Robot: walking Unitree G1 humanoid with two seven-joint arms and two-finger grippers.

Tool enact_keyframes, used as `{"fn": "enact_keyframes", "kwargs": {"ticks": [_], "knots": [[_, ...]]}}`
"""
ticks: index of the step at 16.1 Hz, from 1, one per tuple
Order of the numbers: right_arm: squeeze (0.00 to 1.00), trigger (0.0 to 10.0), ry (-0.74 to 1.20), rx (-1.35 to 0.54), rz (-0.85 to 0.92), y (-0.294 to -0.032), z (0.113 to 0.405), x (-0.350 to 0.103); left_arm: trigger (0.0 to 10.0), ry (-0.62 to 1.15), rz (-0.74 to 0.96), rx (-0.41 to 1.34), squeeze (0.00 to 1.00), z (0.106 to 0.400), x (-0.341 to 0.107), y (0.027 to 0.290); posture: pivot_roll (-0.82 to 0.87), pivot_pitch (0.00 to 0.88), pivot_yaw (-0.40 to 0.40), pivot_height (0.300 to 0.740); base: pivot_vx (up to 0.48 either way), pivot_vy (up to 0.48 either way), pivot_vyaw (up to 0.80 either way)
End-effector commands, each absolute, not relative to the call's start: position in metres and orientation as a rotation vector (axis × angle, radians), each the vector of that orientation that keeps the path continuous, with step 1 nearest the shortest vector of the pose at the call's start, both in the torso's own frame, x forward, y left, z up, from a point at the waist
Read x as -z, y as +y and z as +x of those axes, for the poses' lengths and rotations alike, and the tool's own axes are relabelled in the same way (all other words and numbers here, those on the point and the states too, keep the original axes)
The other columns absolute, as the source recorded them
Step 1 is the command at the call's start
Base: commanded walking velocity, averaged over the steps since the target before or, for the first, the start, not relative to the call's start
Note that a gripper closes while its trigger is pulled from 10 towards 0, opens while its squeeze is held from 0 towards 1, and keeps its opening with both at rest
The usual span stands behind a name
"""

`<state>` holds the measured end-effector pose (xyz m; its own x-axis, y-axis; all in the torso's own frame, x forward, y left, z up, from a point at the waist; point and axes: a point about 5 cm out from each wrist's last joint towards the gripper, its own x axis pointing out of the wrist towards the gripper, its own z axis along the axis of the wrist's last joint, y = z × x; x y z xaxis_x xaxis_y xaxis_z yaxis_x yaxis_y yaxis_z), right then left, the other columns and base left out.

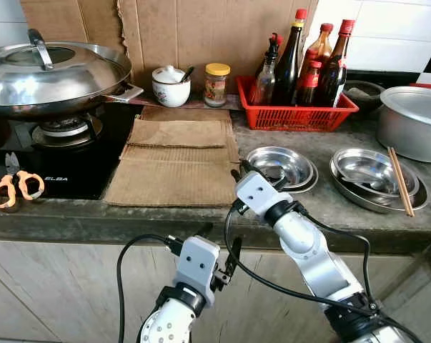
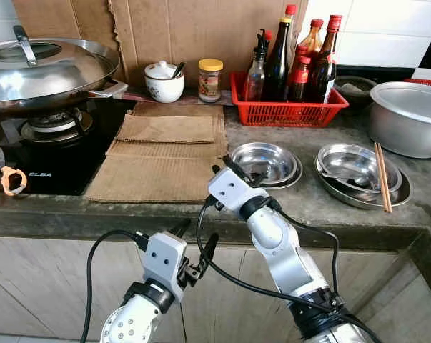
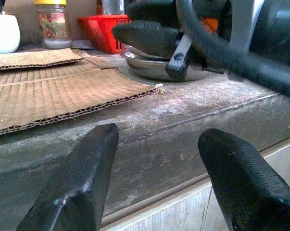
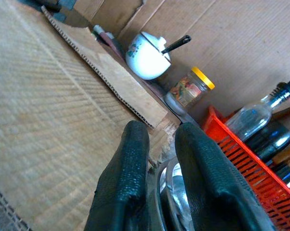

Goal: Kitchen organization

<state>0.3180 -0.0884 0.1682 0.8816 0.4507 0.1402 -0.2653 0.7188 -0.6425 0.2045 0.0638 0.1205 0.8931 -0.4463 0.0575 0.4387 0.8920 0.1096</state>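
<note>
A small stack of shallow steel dishes point(image 1: 285, 166) sits on the grey counter point(image 1: 315, 207) just right of the cardboard sheets point(image 1: 176, 161). My right gripper point(image 1: 249, 171) is at the near-left rim of that stack. In the right wrist view its two fingers point(image 4: 130, 168) stand close together with nothing between them. My left gripper point(image 1: 219, 246) hangs open below the counter's front edge, nothing between its fingers point(image 3: 87, 178). A second dish stack point(image 1: 376, 175) with chopsticks point(image 1: 399, 180) across it lies further right.
A red basket point(image 1: 297, 116) of sauce bottles, a yellow-lidded jar point(image 1: 216, 84) and a white lidded pot point(image 1: 171, 86) line the back wall. A lidded wok point(image 1: 51, 71) sits on the stove at left, orange scissors point(image 1: 15, 187) before it. A large metal pot point(image 1: 415, 121) stands far right.
</note>
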Motion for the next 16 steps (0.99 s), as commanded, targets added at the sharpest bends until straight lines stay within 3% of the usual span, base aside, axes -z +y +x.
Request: {"fn": "enact_keyframes", "kwargs": {"ticks": [1, 16], "knots": [[0.00, 10.0, -0.319, -0.403, -0.683, -0.089, 0.320, -0.172, 10.0, -0.091, 0.092, 0.459, 0.00, 0.205, -0.122, 0.062, 0.20, 0.004, -0.089, 0.740, 0.000, 0.000, 0.00], [0.00, 10.0, -0.274, -0.355, -0.757, -0.098, 0.339, -0.168, 10.0, -0.092, 0.089, 0.457, 0.00, 0.204, -0.123, 0.062, 0.20, 0.012, -0.095, 0.740, 0.000, 0.000, 0.00]]}}
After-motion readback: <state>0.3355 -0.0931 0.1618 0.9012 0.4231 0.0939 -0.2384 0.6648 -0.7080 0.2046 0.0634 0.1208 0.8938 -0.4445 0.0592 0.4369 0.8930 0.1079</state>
